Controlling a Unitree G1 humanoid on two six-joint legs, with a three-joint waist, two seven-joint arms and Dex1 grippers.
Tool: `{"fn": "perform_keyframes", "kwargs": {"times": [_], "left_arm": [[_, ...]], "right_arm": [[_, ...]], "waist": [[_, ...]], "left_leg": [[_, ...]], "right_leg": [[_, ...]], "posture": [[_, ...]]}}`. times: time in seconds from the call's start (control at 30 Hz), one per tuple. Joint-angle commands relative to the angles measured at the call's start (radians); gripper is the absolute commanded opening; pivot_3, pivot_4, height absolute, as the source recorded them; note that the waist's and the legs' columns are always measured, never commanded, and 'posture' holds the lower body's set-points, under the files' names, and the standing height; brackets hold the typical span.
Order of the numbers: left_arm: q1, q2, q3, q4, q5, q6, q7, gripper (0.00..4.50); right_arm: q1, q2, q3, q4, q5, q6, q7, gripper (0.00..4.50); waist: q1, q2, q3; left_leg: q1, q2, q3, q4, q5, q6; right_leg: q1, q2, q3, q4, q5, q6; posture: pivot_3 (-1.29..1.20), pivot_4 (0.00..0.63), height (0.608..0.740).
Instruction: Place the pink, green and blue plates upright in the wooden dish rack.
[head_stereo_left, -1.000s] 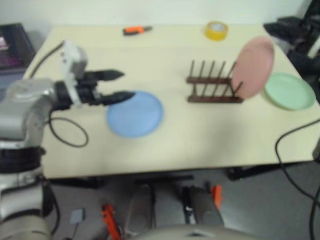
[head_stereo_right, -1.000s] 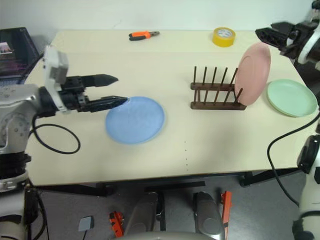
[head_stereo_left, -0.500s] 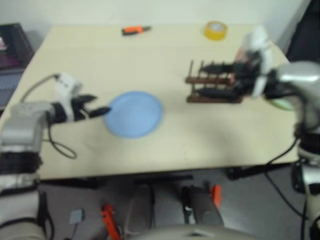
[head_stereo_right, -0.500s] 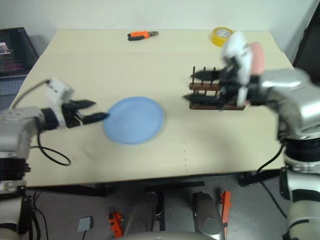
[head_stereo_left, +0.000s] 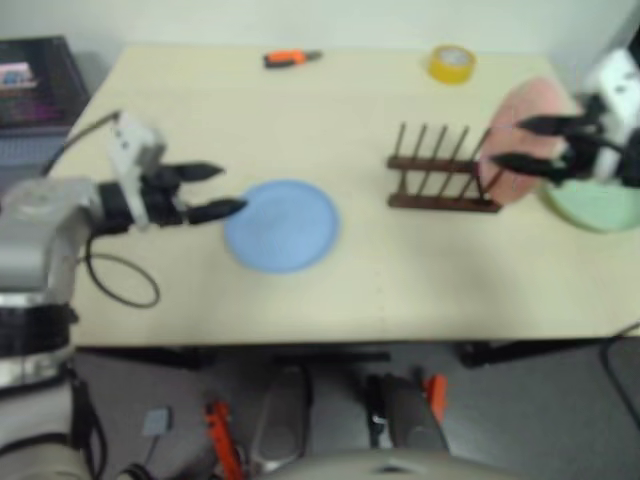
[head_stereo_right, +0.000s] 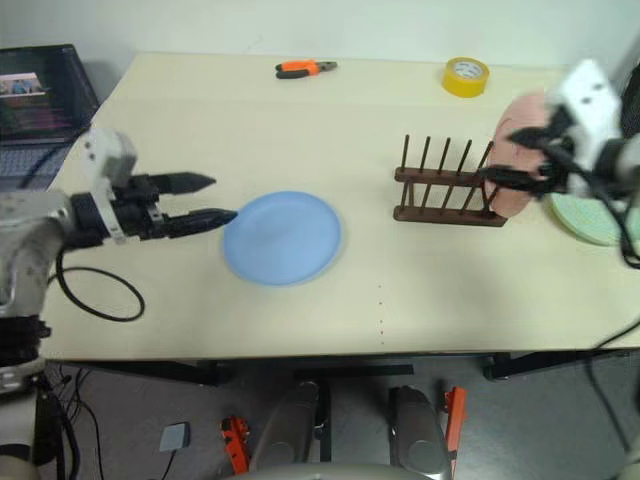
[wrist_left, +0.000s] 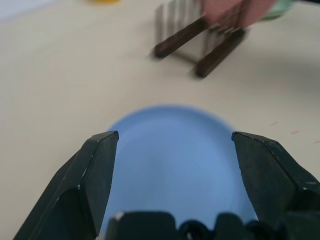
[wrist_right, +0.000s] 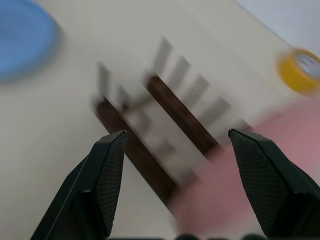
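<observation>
A pale cream counter (head_stereo_right: 300, 130) spans most of the frame, lit evenly. Behind its far edge, along the top, runs a plain light wall (head_stereo_right: 300, 25). An open laptop (head_stereo_right: 40, 90) sits at the upper left. Grey floor (head_stereo_right: 130, 410) shows along the bottom, with dark counter supports (head_stereo_right: 250, 372) under the near edge.
</observation>
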Motion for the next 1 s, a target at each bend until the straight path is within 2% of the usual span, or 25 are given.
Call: {"fn": "perform_keyframes", "kwargs": {"times": [0.03, 0.23, 0.33, 0.5, 0.6, 0.67, 0.87, 1.0], "left_arm": [[-0.059, -0.061, -0.104, -0.084, 0.001, -0.022, -0.013, 4.00], [-0.129, -0.209, -0.220, -0.083, 0.041, -0.035, 0.040, 4.00], [-0.119, -0.222, -0.222, -0.089, 0.033, -0.039, 0.034, 4.00], [-0.085, -0.202, -0.205, -0.094, 0.028, -0.046, 0.024, 4.00], [-0.054, -0.175, -0.211, -0.116, 0.033, -0.050, 0.007, 4.00], [-0.039, -0.160, -0.214, -0.125, 0.034, -0.051, -0.001, 4.00], [-0.024, -0.143, -0.254, -0.127, 0.078, -0.073, -0.012, 4.00], [-0.027, -0.146, -0.259, -0.122, 0.091, -0.078, -0.011, 4.00]], "right_arm": [[-0.074, -0.002, 0.095, 0.190, -0.136, -0.137, 0.050, 3.56], [-0.230, 0.055, 0.202, 0.496, -0.286, -0.245, 0.097, 3.56], [-0.272, 0.085, 0.174, 0.546, -0.285, -0.289, 0.119, 3.56], [-0.275, 0.100, 0.052, 0.490, -0.173, -0.317, 0.181, 3.56], [-0.227, 0.076, -0.010, 0.377, -0.076, -0.226, 0.278, 3.56], [-0.140, 0.055, -0.007, 0.203, -0.020, -0.144, 0.349, 3.56], [-0.008, 0.111, 0.074, -0.126, -0.018, 0.004, 0.295, 3.56], [0.012, 0.184, 0.142, -0.215, -0.026, 0.064, 0.253, 3.56]], "waist": [[-0.010, 0.001, 0.000], [-0.029, 0.001, 0.000], [-0.039, 0.001, 0.000], [-0.042, 0.002, 0.001], [-0.041, 0.002, 0.001], [-0.039, 0.002, 0.001], [-0.038, 0.002, 0.001], [-0.038, 0.002, 0.001]], "left_leg": [[0.002, 0.000, 0.001, 0.000, 0.000, 0.001], [0.002, -0.001, 0.002, 0.004, 0.004, 0.006], [0.002, -0.001, 0.002, 0.004, 0.004, 0.006], [0.001, -0.001, 0.002, 0.004, 0.004, 0.006], [0.001, -0.001, 0.001, 0.004, 0.004, 0.006], [0.001, 0.000, 0.001, 0.004, 0.003, 0.006], [0.001, 0.002, -0.001, 0.008, 0.003, 0.005], [0.001, 0.002, -0.002, 0.010, 0.002, 0.004]], "right_leg": [[0.001, 0.001, 0.001, 0.001, 0.000, 0.000], [0.000, 0.008, 0.002, 0.004, 0.002, 0.002], [0.000, 0.009, 0.003, 0.004, 0.002, 0.002], [0.000, 0.010, 0.003, 0.004, 0.005, 0.007], [0.000, 0.009, 0.002, 0.004, 0.004, 0.006], [0.001, 0.008, 0.002, 0.004, 0.003, 0.004], [0.002, 0.006, 0.001, 0.005, 0.003, 0.004], [0.002, 0.005, 0.001, 0.005, 0.004, 0.004]], "posture": [[0.00, 0.150, 0.740], [0.00, 0.150, 0.740], [0.00, 0.150, 0.740], [0.00, 0.150, 0.740], [0.00, 0.150, 0.740], [0.00, 0.150, 0.740], [0.00, 0.150, 0.740], [0.00, 0.150, 0.740]]}}
